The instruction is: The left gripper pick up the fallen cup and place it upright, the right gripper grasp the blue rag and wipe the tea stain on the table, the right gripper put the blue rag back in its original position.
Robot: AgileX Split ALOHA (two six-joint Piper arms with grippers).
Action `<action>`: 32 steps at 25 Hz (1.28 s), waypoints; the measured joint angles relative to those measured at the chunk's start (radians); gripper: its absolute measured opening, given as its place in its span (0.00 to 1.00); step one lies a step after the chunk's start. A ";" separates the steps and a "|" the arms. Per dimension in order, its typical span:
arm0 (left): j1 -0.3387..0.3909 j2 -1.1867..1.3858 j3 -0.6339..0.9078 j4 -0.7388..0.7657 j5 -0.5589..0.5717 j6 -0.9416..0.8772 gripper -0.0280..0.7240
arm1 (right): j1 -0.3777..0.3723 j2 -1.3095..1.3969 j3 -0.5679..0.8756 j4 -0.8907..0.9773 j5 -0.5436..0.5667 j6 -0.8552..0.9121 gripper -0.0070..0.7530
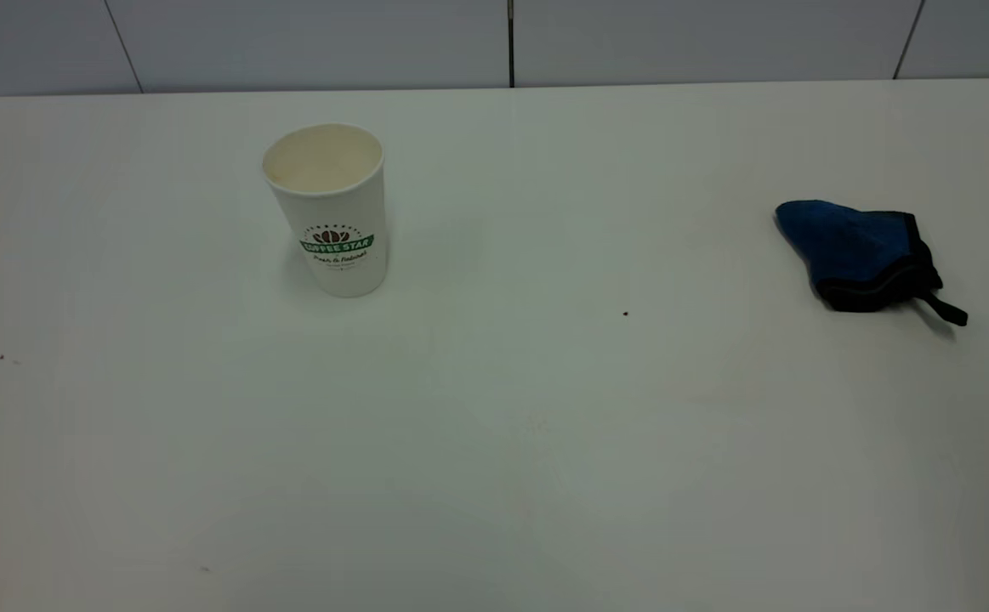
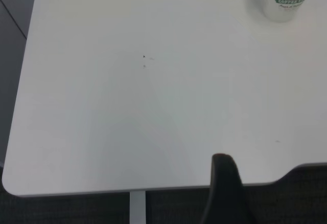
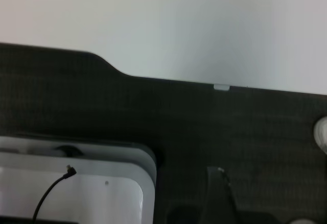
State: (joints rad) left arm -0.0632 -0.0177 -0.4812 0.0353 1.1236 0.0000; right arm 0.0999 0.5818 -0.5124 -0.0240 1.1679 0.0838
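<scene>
The white paper cup (image 1: 331,212) with its green logo stands upright on the table (image 1: 494,442), left of centre; its lower part also shows in the left wrist view (image 2: 286,2). The blue rag (image 1: 860,253) lies crumpled at the right side, its black strap pointing to the front right. No tea stain shows in any view. Neither gripper appears in the exterior view. My left gripper (image 2: 225,188) hangs over the table's near edge, well away from the cup. My right gripper (image 3: 218,196) is off the table, over dark floor.
A tiny dark speck (image 1: 625,314) sits near the table's middle, and fainter specks (image 1: 1,359) lie at the left. A white box with a black cable (image 3: 76,193) stands below the table edge (image 3: 219,85) in the right wrist view.
</scene>
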 joint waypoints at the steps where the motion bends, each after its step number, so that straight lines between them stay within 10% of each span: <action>1: 0.000 0.000 0.000 0.000 0.000 0.000 0.73 | 0.000 -0.040 0.005 0.000 -0.004 0.000 0.74; 32: 0.000 0.000 0.000 0.000 0.000 0.000 0.73 | -0.078 -0.599 0.013 -0.004 -0.010 0.001 0.74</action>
State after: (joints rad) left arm -0.0632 -0.0177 -0.4812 0.0353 1.1236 0.0000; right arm 0.0221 -0.0170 -0.4990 -0.0275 1.1576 0.0848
